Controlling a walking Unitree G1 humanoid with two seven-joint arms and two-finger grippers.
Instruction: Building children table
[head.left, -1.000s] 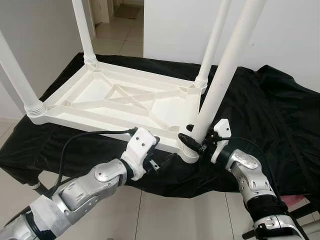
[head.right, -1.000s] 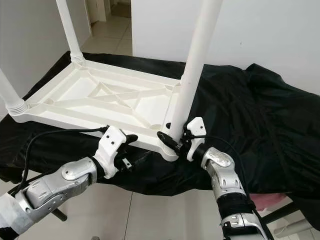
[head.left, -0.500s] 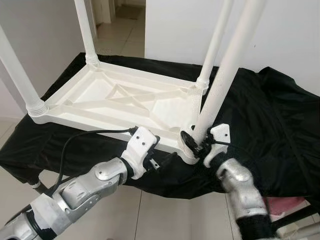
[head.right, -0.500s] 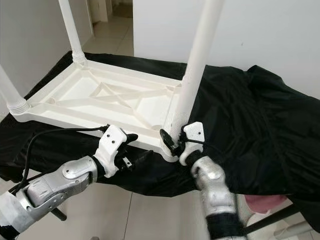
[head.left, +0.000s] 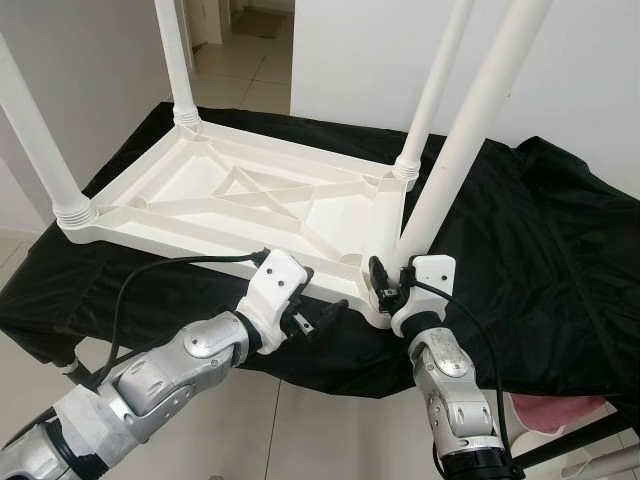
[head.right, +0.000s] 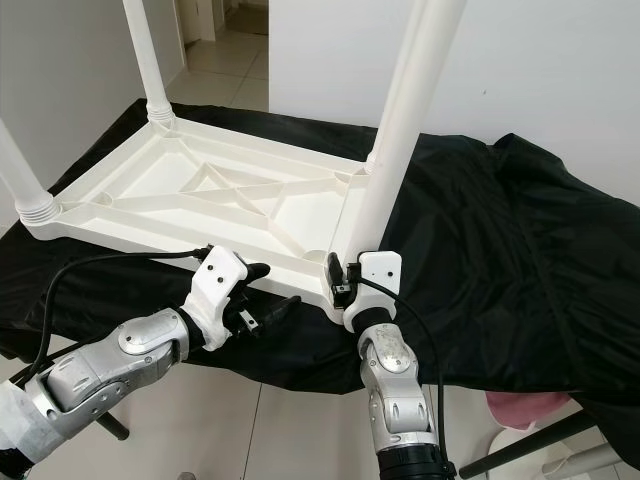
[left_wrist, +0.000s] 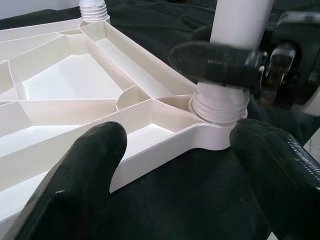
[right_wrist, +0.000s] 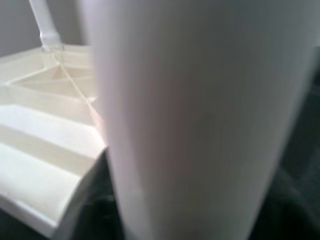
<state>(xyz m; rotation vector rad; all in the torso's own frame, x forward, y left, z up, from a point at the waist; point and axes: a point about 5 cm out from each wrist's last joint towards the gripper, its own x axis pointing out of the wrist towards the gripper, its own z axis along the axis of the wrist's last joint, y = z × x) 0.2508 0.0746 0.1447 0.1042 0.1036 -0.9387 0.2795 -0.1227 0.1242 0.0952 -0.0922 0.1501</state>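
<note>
Fingers (head.left: 377, 272) of the right gripper (head.left: 385, 283) clamp the near-right leg (head.left: 455, 150) low by its threaded collar on the upturned white plastic table top (head.left: 235, 195), likely light, stiff and slick; left wrist view: left gripper (left_wrist: 175, 170) fingers spread, empty, just beside that corner.

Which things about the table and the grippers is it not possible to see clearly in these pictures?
- Table legs' tops: cut off by the eye views' upper edge.
- Right gripper's far finger: hidden behind the near leg.
- Right wrist view: blurred, leg too close.
- Thread seating in the corner socket: covered by the collar.
</note>
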